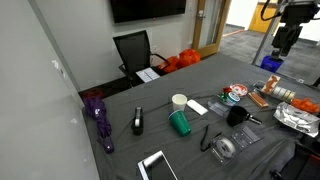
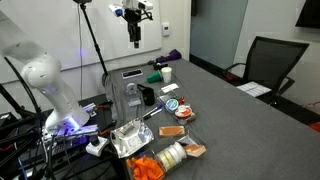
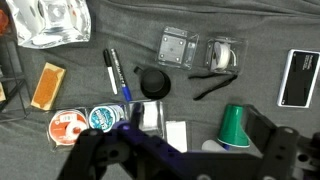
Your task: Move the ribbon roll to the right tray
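The ribbon roll (image 1: 225,148) is a small silvery-grey ring lying on the dark table near its front edge. In the wrist view (image 3: 224,53) it lies at the upper right, beside a clear square plastic tray (image 3: 178,47). A crumpled foil tray (image 3: 55,20) sits at the far upper left and also shows in both exterior views (image 1: 297,118) (image 2: 128,138). My gripper (image 1: 285,40) hangs high above the table, far from the roll, and is open and empty. It also shows in an exterior view (image 2: 135,35). Its fingers frame the bottom of the wrist view (image 3: 185,165).
A green cup (image 3: 233,128) lies on its side next to a white cup (image 1: 179,101). A black cup-like object (image 3: 154,82), a blue pen (image 3: 118,75), teal and red discs (image 3: 85,122), a black strap (image 3: 215,86), a phone (image 3: 298,78) and an orange block (image 3: 46,85) lie around.
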Robot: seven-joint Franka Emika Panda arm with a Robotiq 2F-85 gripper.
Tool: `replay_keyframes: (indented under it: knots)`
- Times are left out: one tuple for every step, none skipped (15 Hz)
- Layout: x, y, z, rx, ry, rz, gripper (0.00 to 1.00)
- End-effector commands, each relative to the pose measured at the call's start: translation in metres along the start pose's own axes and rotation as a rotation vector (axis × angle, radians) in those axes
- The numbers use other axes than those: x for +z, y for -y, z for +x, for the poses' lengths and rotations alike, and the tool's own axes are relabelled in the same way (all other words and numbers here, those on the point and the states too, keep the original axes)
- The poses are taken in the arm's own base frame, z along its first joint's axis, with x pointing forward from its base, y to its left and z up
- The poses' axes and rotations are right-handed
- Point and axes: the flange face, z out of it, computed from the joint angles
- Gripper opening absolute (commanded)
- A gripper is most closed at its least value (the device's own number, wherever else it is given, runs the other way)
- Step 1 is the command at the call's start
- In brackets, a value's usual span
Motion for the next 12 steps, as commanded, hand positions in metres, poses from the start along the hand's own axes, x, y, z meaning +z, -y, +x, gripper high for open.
replay_keyframes:
  knots:
    - [0.035, 0.010, 0.006, -0.046, -0.001, 0.044, 1.00]
    - [0.047, 0.014, 0.008, -0.053, -0.005, 0.054, 1.00]
    - [0.059, 0.018, 0.010, -0.057, -0.002, 0.063, 1.00]
    - [0.070, 0.023, 0.012, -0.059, 0.001, 0.071, 1.00]
    - [0.084, 0.028, 0.013, -0.055, 0.008, 0.071, 1.00]
    - [0.097, 0.034, 0.013, -0.053, 0.020, 0.069, 1.00]
    - [0.108, 0.039, 0.014, -0.058, 0.027, 0.068, 1.00]
    - [0.121, 0.046, 0.013, -0.071, 0.040, 0.059, 1.00]
    - [0.131, 0.051, 0.013, -0.079, 0.047, 0.050, 1.00]
    - [0.142, 0.060, 0.012, -0.085, 0.052, 0.038, 1.00]
    - [0.152, 0.068, 0.012, -0.088, 0.054, 0.029, 1.00]
    - [0.161, 0.077, 0.012, -0.091, 0.052, 0.017, 1.00]
